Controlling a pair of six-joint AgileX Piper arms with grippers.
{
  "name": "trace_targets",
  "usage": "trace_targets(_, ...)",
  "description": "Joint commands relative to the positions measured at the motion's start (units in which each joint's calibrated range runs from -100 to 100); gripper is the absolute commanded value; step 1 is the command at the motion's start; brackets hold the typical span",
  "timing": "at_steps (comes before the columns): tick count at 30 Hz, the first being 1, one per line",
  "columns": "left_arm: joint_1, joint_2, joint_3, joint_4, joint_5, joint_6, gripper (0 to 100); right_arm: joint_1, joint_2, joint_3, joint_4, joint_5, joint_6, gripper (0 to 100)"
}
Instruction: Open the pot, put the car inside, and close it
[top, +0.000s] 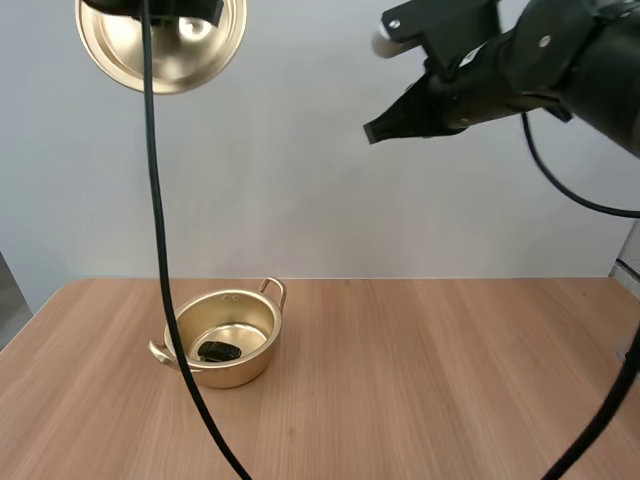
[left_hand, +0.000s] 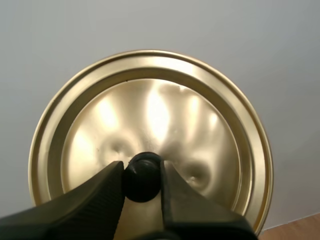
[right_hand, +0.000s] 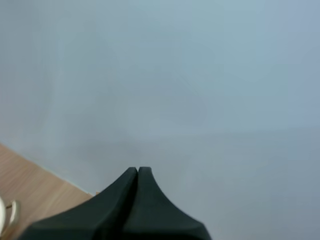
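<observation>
Left pincer (left_hand: 142, 176) clamps the round golden lid (left_hand: 165, 110) by its knob, high above the open golden pot (top: 242, 368); right pincer (right_hand: 137, 172) fingers together, empty.

Car (top: 219, 351) in pot (top: 243, 374), pot left on table (top: 450, 385), lid (top: 192, 55) high above

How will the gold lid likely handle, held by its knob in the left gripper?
Probably stiff and light: the lid looks like thin pressed metal, faintly dimpled. It could swivel or slip, since the left gripper pinches only its small round black knob. If dropped, it would likely dent, not break.
</observation>
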Motion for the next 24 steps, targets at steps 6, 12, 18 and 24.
trace_targets(6,-0.01,5.6,33.7,-0.6,-10.3,0.2,0,-1.2,-8.2,0.0,0.1,-6.1,0.2,0)
trace_targets(12,-0.01,12.2,40.4,-5.4,-4.7,4.4,0,-1.7,-9.3,0.0,-0.7,-10.2,1.9,0)
trace_targets(18,-0.01,16.0,42.2,-6.4,3.3,5.2,0,-1.8,-9.3,0.0,-0.7,-10.7,2.0,0)
trace_targets(24,-0.01,19.0,42.2,-6.4,7.7,5.7,0,-1.8,-9.1,0.0,-0.7,-10.6,2.0,0)
